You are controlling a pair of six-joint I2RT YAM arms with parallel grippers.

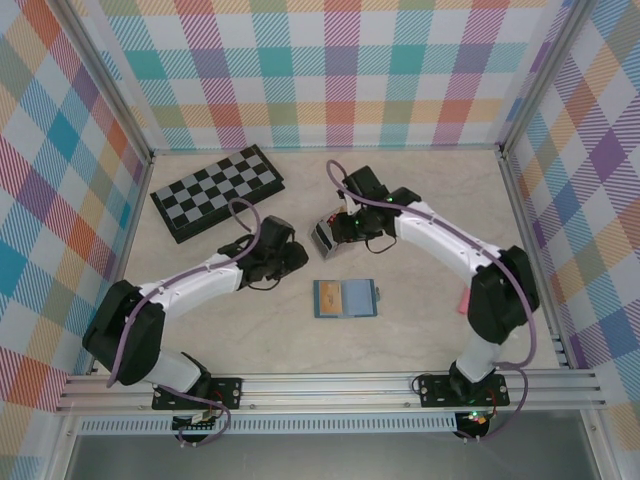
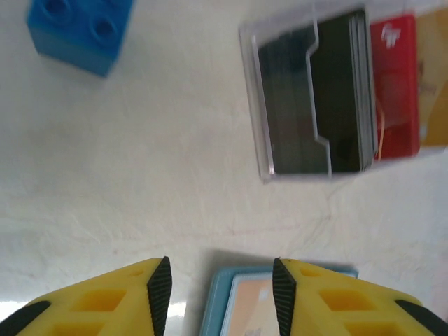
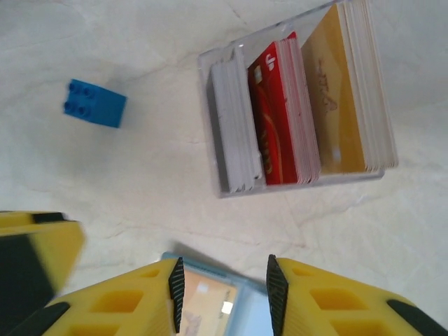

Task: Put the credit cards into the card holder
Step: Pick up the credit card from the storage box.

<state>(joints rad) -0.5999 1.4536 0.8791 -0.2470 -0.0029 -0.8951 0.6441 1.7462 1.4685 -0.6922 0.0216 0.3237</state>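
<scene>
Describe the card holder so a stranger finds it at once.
Start at the chessboard, far left, and look right. There stands the card holder, a small pale rack. Unlike the flat blue wallet nearby, it keeps white, red and tan cards upright.

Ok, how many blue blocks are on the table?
1: the blue block lies on the table, left of the card holder and apart from it. Others may be hidden.

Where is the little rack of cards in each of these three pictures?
Top external: card holder at the picture's centre.
Left wrist: card holder upper right.
Right wrist: card holder upper right, cards on edge.
Shared landmark: blue-grey wallet, below the holder in every view.
</scene>
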